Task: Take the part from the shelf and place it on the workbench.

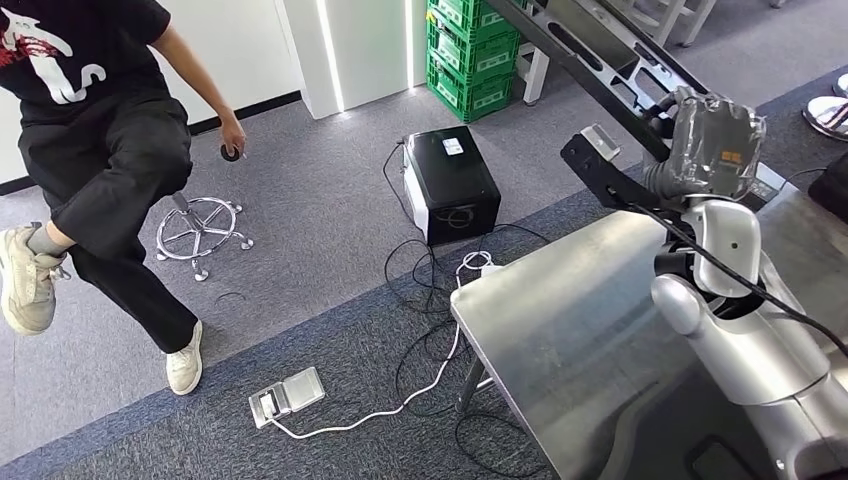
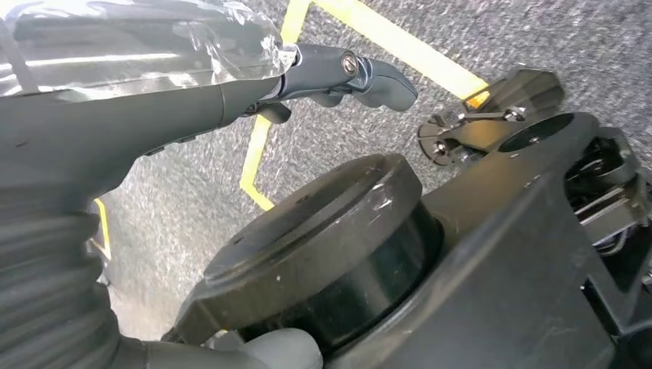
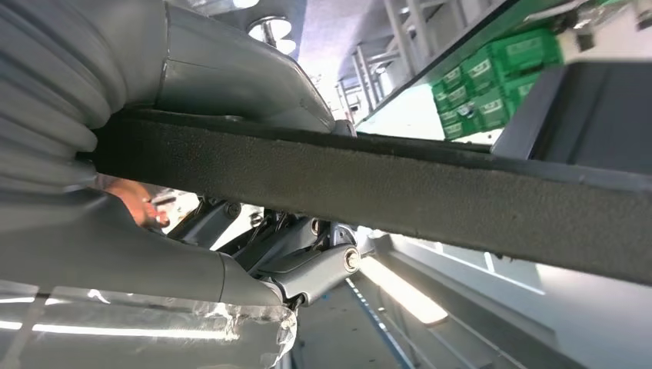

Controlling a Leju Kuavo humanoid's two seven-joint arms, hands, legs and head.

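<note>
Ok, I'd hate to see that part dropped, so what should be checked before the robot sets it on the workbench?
1. Grip: the right robot hand is wrapped around the long black part: ok.
2. Part above the workbench: most of its length reaches beyond the far edge: not ok.
3. Landing spot: the arm hides some of the bench top: cannot tell.
4. Person: seated on a stool, well apart from the bench: ok.
5. Floor: cables lie by the bench leg, a likely snag if the robot steps: not ok.
</note>
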